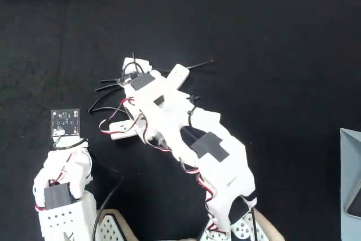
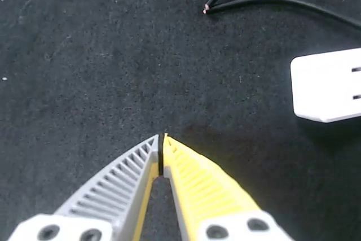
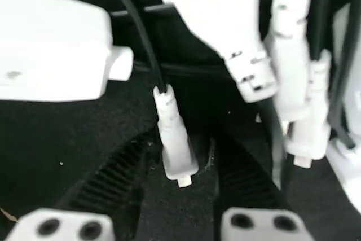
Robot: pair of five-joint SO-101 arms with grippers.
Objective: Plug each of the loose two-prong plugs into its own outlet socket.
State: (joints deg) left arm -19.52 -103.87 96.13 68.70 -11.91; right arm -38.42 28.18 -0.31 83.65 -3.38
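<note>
Arm pose first: your right arm (image 1: pixel 217 156) stretches diagonally from the bottom edge of the high view up toward the centre left. Your right gripper (image 3: pixel 183 139) stands open, its black ribbed fingers (image 3: pixel 121 179) on either side of a slim white plug (image 3: pixel 175 150) that trails a thin black cord (image 3: pixel 135 29). You cannot tell whether they touch it. Near it are a broader tapered plug (image 3: pixel 225 21) and a smooth, rounded white block (image 3: pixel 51 55). Your left arm (image 1: pixel 62 190) sits folded at the lower left of the high view. Your left gripper (image 2: pixel 162 139) is closed on nothing, its grey and yellow ribbed tips meeting over the matte black table cover (image 2: pixel 84 55), near a white socket block (image 2: pixel 327 86) with two slots.
</note>
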